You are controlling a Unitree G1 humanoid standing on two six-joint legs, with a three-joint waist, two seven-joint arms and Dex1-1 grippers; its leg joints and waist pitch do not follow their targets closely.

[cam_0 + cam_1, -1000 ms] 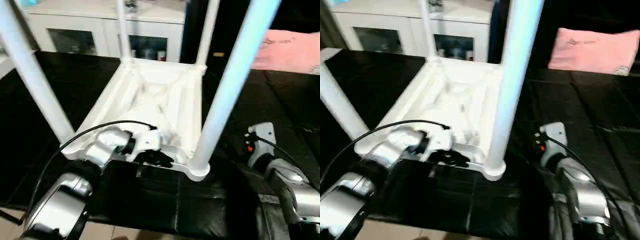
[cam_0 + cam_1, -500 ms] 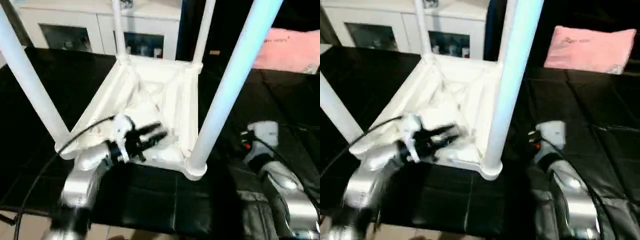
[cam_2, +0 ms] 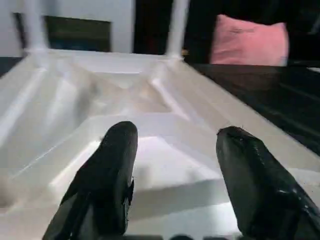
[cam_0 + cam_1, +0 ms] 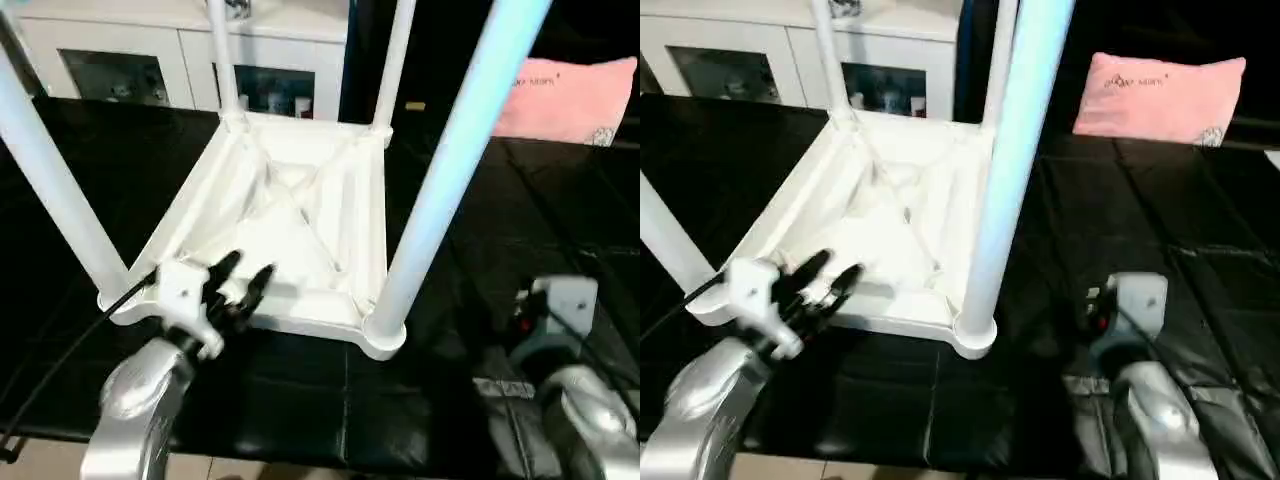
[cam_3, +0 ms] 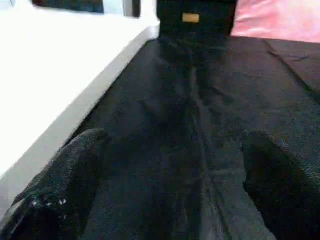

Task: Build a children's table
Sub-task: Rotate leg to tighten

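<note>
The tabletop [image 4: 290,225] lies upside down on the black surface [image 4: 560,210], filling the centre of the head views, ribbed underside up. Four legs stand in its corner sockets: the near-right leg [image 4: 450,170] crosses the frame from upper right to lower centre, the near-left leg [image 4: 55,190] runs along the left edge, and two far legs [image 4: 393,60] rise at top centre. The assembly appears complete, so the step in hand is judged to be release and withdrawal.

Procedure: keep the left gripper [image 4: 238,280], at lower left over the near rim, clear of the ribs while it backs off. Its fingers [image 3: 112,170] stand apart with nothing between them; the wrist view shows only the rim beyond. Retract straight back, avoiding the near-left leg, since a sideways knock could loosen a socket joint. The right gripper [image 5: 165,190], low over the black surface just beside the tabletop's right edge, has its jaws spread wide and holds nothing; its arm [image 4: 570,390] sits at lower right.

Compared with one second ago: the left gripper was nearly closed and lay across the near rim; it now points into the tabletop with fingers parted. The right arm sits lower in frame. The pink pillow [image 4: 570,100] at upper right is unchanged.
</note>
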